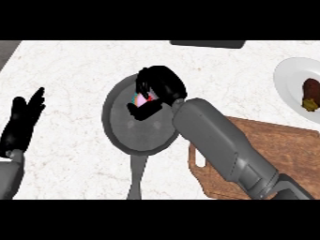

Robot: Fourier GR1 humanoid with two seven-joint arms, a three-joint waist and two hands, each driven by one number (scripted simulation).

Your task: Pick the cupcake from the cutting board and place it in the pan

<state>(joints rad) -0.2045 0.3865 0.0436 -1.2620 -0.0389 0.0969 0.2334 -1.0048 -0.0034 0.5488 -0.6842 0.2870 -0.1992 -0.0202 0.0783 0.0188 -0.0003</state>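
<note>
One pan (131, 133), one cupcake (143, 100) half hidden by the right hand (161, 86), fingers curled round it; left hand (24, 119) open; one cutting board (287, 150) partly covered.

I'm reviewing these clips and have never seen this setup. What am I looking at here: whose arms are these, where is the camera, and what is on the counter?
The one picture is taken from the robot's head, looking steeply down at a pale marbled counter. The two grey forearms with black hands are the robot's own. Its right hand is over a grey pan, fingers curled round a small cupcake with pinkish topping, mostly hidden. Its left hand rests open at the left, fingers up. The wooden cutting board lies at the lower right, partly under the right forearm. At the far right is a white plate with a dark piece of food I cannot identify. A dark object shows at the top edge.
</note>
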